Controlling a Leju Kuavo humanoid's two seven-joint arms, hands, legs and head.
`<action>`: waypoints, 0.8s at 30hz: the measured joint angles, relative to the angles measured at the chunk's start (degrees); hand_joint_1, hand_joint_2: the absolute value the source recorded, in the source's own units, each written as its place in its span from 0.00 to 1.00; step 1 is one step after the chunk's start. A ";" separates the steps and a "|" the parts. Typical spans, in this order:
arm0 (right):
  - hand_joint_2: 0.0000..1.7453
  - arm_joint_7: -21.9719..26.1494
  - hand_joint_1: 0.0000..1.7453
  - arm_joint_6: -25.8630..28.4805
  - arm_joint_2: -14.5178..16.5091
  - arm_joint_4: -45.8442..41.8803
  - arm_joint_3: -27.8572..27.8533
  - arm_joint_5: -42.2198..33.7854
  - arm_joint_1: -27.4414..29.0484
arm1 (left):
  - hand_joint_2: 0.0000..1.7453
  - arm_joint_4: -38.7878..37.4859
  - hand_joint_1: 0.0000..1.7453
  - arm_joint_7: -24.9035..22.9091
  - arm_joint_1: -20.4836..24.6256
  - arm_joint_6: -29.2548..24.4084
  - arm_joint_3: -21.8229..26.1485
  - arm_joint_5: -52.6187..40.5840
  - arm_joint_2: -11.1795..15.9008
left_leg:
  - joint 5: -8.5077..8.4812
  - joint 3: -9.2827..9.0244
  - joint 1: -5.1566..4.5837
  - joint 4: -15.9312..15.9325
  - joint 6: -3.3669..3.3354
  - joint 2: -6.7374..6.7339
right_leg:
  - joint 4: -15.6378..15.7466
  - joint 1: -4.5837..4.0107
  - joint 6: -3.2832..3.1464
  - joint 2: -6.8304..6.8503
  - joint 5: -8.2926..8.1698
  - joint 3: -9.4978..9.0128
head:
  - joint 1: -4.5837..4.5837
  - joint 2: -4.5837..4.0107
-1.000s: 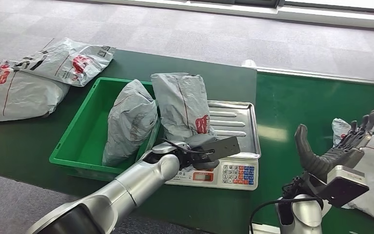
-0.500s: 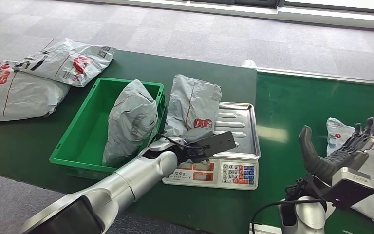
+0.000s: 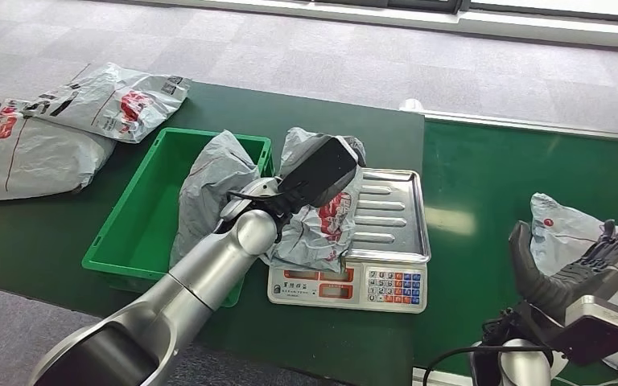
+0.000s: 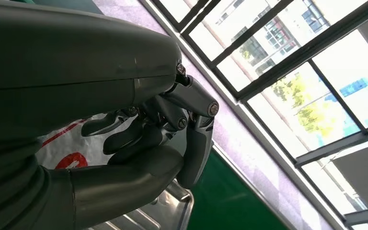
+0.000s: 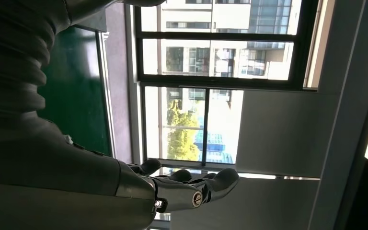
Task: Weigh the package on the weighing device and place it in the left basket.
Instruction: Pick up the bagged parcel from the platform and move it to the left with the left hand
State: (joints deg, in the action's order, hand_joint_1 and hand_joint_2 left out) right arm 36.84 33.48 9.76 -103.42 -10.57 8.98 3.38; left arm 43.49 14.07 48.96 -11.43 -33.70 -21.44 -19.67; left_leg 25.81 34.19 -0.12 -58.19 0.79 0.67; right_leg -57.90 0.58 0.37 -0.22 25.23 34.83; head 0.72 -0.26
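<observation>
The left robot hand (image 3: 310, 181) is above the soft, crinkly package (image 3: 322, 221) and its limp film.

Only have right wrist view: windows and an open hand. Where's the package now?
Observer: Head view: the left hand is above the package on the scale.
Operator: Is it gripping anything?
Observer: Left wrist view shows dark fingers curled on nothing, above the grey bag.
Operator: Basket free?
Observer: No, the green basket already holds one bag, leaning at its scale-side end.
Operator: Right hand near anything?
Observer: The right hand hovers open over another bag on the table.
</observation>
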 joint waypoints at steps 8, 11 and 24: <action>1.00 -0.51 0.00 -0.44 -0.01 -0.39 -0.44 -0.37 1.22 | 1.00 11.56 0.00 -8.16 -1.35 -0.97 5.56 -9.62 1.99 | 0.00 -0.01 0.01 0.01 0.01 -0.01 | 0.00 -0.01 -0.01 -0.01 0.01 0.01 | 0.00 0.00; 1.00 -1.46 0.00 -1.20 -0.01 -0.43 -0.45 -0.09 1.08 | 1.00 8.61 0.00 -13.09 -0.30 -0.32 5.75 -19.78 2.75 | -0.01 0.00 0.01 0.01 0.01 0.00 | 0.00 -0.01 0.00 0.01 0.01 0.01 | 0.00 0.00; 1.00 -2.79 0.00 -2.64 -0.01 0.86 -0.44 0.88 -1.20 | 1.00 -8.27 0.00 -19.37 2.35 6.10 5.74 -32.60 2.76 | -0.04 0.02 0.01 0.01 -0.03 -0.02 | 0.00 0.00 0.00 -0.02 -0.03 0.02 | 0.00 0.00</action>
State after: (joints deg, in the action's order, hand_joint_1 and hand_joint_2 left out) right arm 34.05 30.84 9.75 -102.56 -11.02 9.87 2.19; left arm 35.22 -5.29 51.31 -5.33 -27.95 -54.03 -16.91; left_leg 25.77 34.21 -0.11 -58.18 0.76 0.66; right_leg -57.90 0.58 0.38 -0.25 25.20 34.86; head 0.72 -0.26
